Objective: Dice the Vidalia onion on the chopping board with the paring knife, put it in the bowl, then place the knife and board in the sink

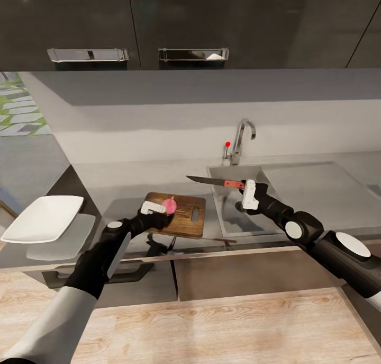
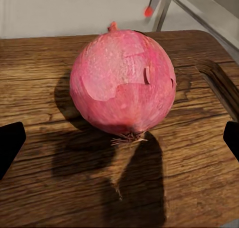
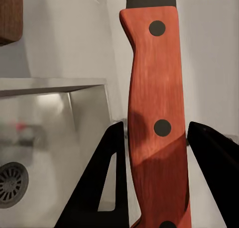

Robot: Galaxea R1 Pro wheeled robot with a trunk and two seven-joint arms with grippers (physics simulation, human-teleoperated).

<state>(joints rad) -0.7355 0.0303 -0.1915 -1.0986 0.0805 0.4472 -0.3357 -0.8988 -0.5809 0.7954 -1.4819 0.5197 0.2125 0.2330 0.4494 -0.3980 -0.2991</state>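
1. Farthest left of the sink, your white bowl (image 1: pixel 43 218) sits on the bench (image 1: pixel 127 186) near its end, well apart from the board
2. Your left end effector (image 1: pixel 159 211) reaches onto the chopping board (image 1: pixel 185 222), which lies just left of the sink; its fingers (image 2: pixel 11 143) stand spread on either side of the onion (image 2: pixel 123 81), not touching it, so it is released
3. The onion (image 1: pixel 169 204) rests whole and pink-skinned on the board's left part, root end facing the left wrist camera; the board's handle slot (image 1: pixel 194 214) lies on the sink side
4. The sink (image 1: pixel 233 223) is set into the bench right of the board, with its round drain (image 3: pixel 11 184) in the basin floor and the chrome faucet (image 1: pixel 242 139) with a red knob (image 1: pixel 227 144) behind it
5. Your right end effector (image 1: pixel 244 190) is clenched on the paring knife (image 1: pixel 214 182), gripping the reddish riveted handle (image 3: pixel 155 123) above the sink, with the dark blade pointing left toward the board, held level in the air
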